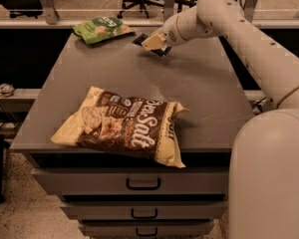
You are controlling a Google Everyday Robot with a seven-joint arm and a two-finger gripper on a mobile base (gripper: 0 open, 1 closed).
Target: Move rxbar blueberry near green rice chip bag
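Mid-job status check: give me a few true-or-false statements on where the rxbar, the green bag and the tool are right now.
1. The tool is at the far side of the table, gripping the rxbar blueberry. True.
2. The rxbar blueberry lies on top of the green rice chip bag. False: it is in the tool, beside the bag's edge, not on top of it.
3. The brown-and-cream chip bag lies at the table's front edge. True.
4. The green rice chip bag sits in an open drawer. False: it lies on the table's far left corner, and the drawers are shut.
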